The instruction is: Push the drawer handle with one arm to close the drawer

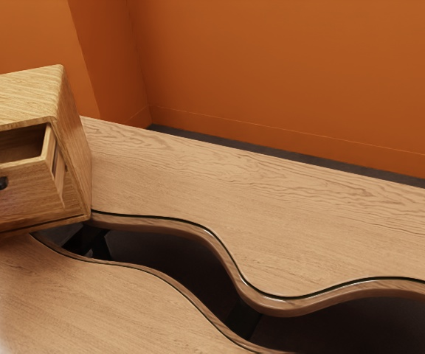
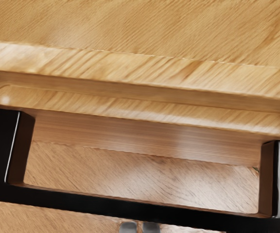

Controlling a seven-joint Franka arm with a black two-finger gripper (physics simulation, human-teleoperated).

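Drawer: wooden, standing open; left edge of the exterior frame, mid-height. Part of its hollow inside shows above the front panel.

Handle: black, bow-shaped, fixed to the drawer front; far left of the exterior frame. In the wrist view its long bar lies close by the claw.

Cabinet: pale wood, upper left of the exterior frame, on a desk with a wavy edge; orange wall behind, across the upper part.

Claw: narrow, its two grey tips side by side with a slim gap and nothing seen held. Whether it touches the handle cannot be told.

Step in hand, as judged: lining up at the handle for the push; the closing itself remains to be done.

Next move, as judged: keep the claw narrow, settle it against the outer side of the bar, near its middle, then press straight toward the cabinet until the front panel sits flush. An off-centre push could skew the drawer or let the tips slide off the bar.
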